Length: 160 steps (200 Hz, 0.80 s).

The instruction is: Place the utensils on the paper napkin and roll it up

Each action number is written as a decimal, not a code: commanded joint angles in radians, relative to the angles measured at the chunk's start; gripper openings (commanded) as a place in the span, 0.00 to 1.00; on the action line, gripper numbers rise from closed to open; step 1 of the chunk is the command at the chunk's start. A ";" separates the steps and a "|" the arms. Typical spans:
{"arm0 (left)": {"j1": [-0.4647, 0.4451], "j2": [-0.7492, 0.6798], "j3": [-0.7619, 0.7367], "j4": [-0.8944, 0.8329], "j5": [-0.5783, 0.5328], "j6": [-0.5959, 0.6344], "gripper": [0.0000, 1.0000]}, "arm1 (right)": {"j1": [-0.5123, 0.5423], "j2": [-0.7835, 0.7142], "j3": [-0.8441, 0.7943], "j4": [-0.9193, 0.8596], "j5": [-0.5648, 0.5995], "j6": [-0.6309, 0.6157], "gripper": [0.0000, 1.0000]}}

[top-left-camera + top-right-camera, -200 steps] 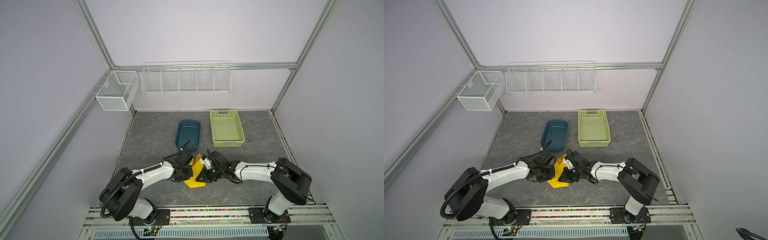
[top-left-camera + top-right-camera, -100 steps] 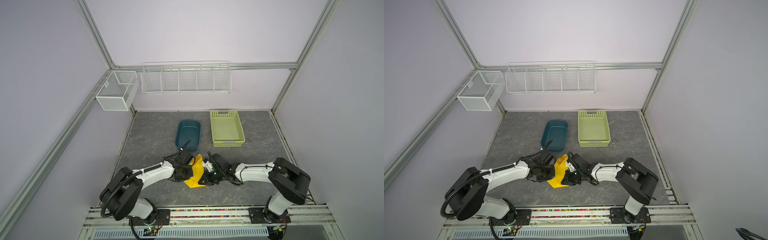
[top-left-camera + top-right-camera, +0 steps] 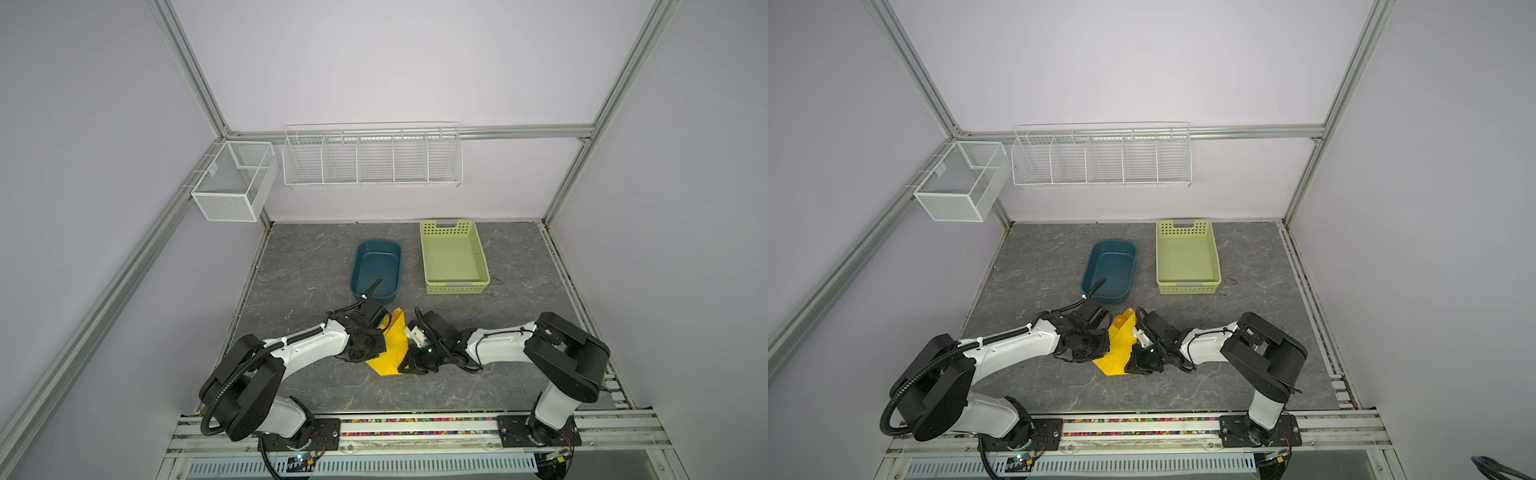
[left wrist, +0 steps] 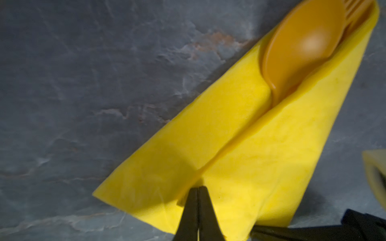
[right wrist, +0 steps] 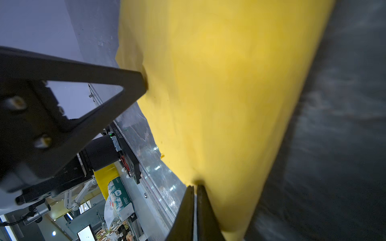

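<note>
The yellow paper napkin (image 3: 392, 349) (image 3: 1117, 353) lies folded near the table's front, between my two grippers. One flap (image 5: 229, 104) stands raised over the utensils. The orange spoon's bowl (image 4: 300, 48) (image 3: 1120, 321) and the fork's tines (image 4: 355, 12) stick out of the napkin's far end; the knife is hidden. My left gripper (image 4: 198, 188) (image 3: 383, 337) is shut, its tips resting on the fold line of the napkin (image 4: 250, 156). My right gripper (image 5: 195, 186) (image 3: 402, 366) is shut on the near edge of the raised flap.
A dark blue tub (image 3: 376, 270) stands just behind the napkin, and a pale green perforated basket (image 3: 453, 257) is to its right. A white wire rack (image 3: 372, 160) hangs on the back wall and a mesh box (image 3: 235, 183) on the left wall. The metal front rail (image 3: 415, 428) runs close by.
My right gripper has moved slightly right and toward the table's front, away from the left gripper; the napkin's flap was already over the utensils. The left gripper has stayed put.
</note>
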 commanded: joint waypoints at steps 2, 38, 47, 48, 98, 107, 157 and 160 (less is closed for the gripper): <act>-0.041 -0.037 0.084 -0.045 -0.038 0.017 0.03 | 0.004 0.006 -0.019 -0.001 0.016 0.015 0.10; -0.093 -0.009 0.085 -0.003 -0.001 -0.019 0.04 | 0.004 0.005 -0.019 0.000 0.019 0.017 0.10; -0.106 -0.001 0.073 0.014 0.001 -0.030 0.04 | 0.005 0.002 -0.020 0.000 0.021 0.018 0.10; -0.108 0.000 0.072 0.015 0.001 -0.032 0.03 | 0.004 0.002 -0.020 -0.001 0.022 0.017 0.10; -0.124 0.046 -0.010 0.082 0.025 -0.051 0.01 | 0.004 -0.001 -0.015 -0.001 0.020 0.018 0.10; -0.125 0.052 -0.021 0.088 0.027 -0.052 0.01 | 0.005 -0.003 -0.015 -0.002 0.020 0.018 0.10; -0.124 0.082 -0.051 0.094 0.015 -0.049 0.01 | 0.004 -0.033 -0.013 0.003 0.018 0.025 0.11; -0.125 0.083 -0.053 0.093 0.014 -0.049 0.01 | 0.003 -0.038 -0.012 0.003 0.017 0.024 0.11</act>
